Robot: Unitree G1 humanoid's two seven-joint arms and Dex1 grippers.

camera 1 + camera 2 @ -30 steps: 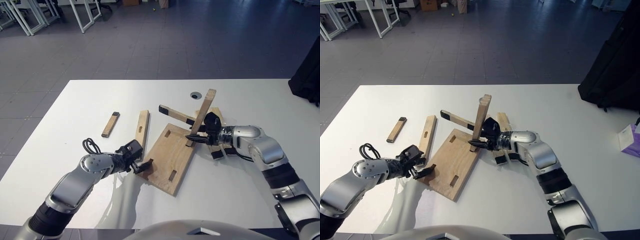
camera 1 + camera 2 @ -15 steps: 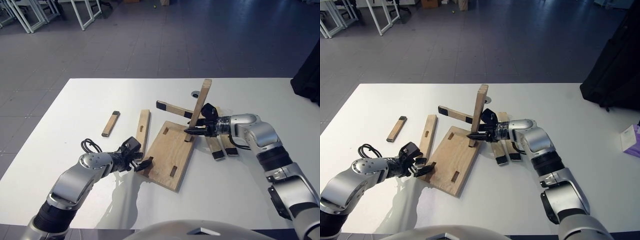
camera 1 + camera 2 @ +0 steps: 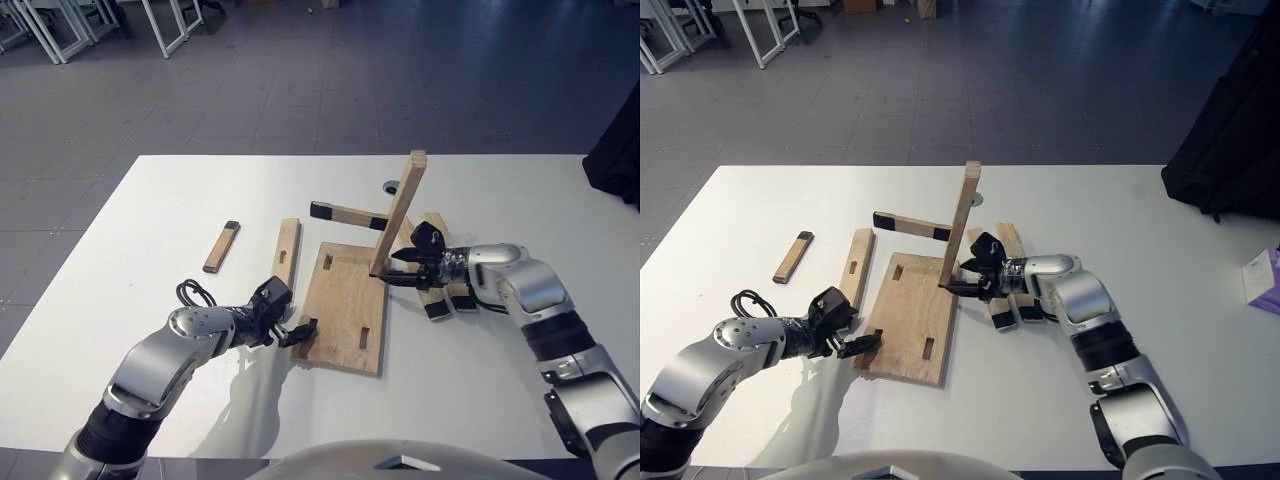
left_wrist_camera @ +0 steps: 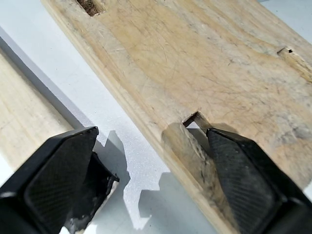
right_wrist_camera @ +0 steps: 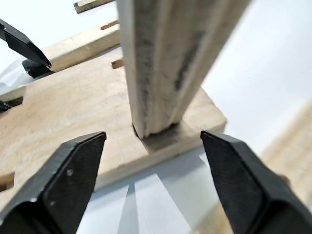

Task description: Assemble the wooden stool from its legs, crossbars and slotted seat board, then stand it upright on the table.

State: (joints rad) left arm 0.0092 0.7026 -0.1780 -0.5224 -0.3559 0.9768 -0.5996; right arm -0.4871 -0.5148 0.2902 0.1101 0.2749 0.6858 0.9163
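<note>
- The board (image 3: pixel 345 305) lies flat mid-worktop (image 3: pixel 150 220). One leg (image 3: pixel 401 212) stands in its far right slot, leaning right rather than plumb. The other three slots are bare, so I judge the build to be at an early stage.
- The right hand (image 3: pixel 393 277) sits at the leg's foot. Its fingers (image 5: pixel 68 180) are parted on either side with a gap on both, so it grips nothing. The slot alone seems to hold the leg, and a loose fit could let it topple to the right or pop out.
- If that hand closes off-centre, it may lever the leg. That could jam the foot crooked or lift the board's far right corner.
- The left hand (image 3: pixel 296 332) is at the board's near left edge, spread wide and holding nothing. One finger (image 4: pixel 243 175) rests on the wood by a slot, and the other is over the worktop just beside the edge. With no clamp there, a push on the leg could slide or spin the board.
- That finger also crowds the near left slot and could foul the next leg.
- A plank (image 3: pixel 286 252) lies just left of the board, and a black-tipped bar (image 3: pixel 345 212) lies past its far edge. I cannot tell whether the bar touches the leg. A skidding board would knock either one.
- Two black-tipped pieces (image 3: pixel 440 295) lie just right of the board, by the right hand, where a careless wrist could sweep them away.
- A short piece (image 3: pixel 221 247) lies well to the left, out of harm's way.
</note>
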